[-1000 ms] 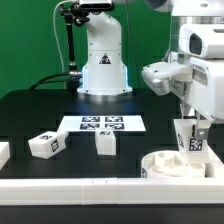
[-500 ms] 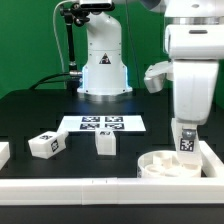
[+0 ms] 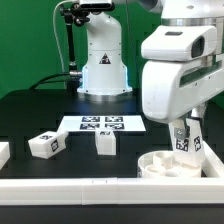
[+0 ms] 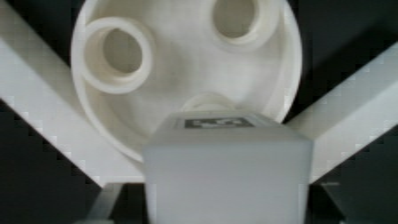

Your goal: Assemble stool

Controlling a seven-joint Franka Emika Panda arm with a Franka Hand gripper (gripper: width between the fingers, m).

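The round white stool seat (image 3: 168,165) lies at the front of the exterior view's right, against the corner of the rails. My gripper (image 3: 183,128) is shut on a white stool leg (image 3: 182,141) with a tag on it, held upright with its end in a hole on the seat's right side. In the wrist view the held leg (image 4: 222,170) fills the foreground between the jaws of my gripper (image 4: 222,208), and the seat (image 4: 178,80) with two round holes lies beyond it. Two more tagged legs (image 3: 45,144) (image 3: 105,143) lie on the black table to the exterior view's left.
The marker board (image 3: 102,124) lies flat behind the loose legs. The arm's white base (image 3: 103,62) stands at the back. A long white rail (image 3: 90,188) runs along the front, and another runs along the exterior view's right (image 3: 214,155). A small white part (image 3: 3,152) shows at the left edge.
The arm's wrist has swung toward the exterior view's left and now hides more of the scene. The held leg has shifted slightly left.
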